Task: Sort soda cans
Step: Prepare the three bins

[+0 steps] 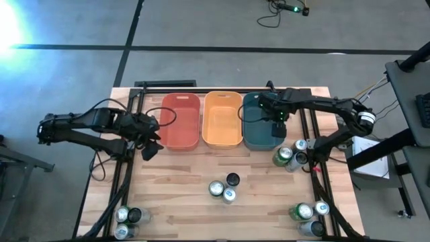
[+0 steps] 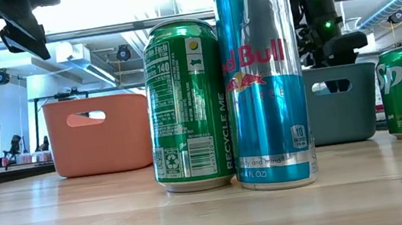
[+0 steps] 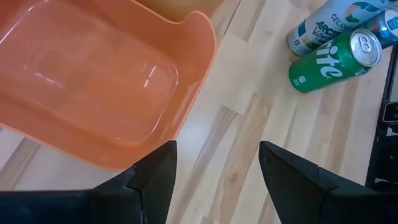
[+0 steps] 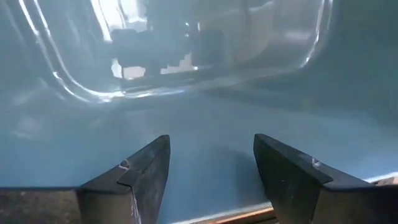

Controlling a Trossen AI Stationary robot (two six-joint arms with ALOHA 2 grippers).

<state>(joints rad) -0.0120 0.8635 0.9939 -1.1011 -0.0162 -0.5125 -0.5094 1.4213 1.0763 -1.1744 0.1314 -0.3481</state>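
Note:
Soda cans stand upright on the wooden table in small groups. At mid-table there are a green can (image 2: 185, 107), a pale blue can (image 2: 265, 81) and a white-and-blue one (image 1: 232, 179). More cans are at the right (image 1: 290, 156) and at both near corners (image 1: 127, 216) (image 1: 309, 214). My left gripper (image 3: 214, 146) hangs open above the table beside the red tub's (image 1: 181, 119) near left corner, holding nothing. My right gripper (image 4: 211, 140) hangs open over the teal tub (image 1: 255, 134), whose floor shows bare beneath its fingers.
A yellow tub (image 1: 222, 119) stands between the red and teal tubs along the far side. Black rails (image 1: 114, 195) run down both table sides. A green can (image 3: 333, 62) and a pale one (image 3: 323, 25) lie in the left wrist view beyond the red tub.

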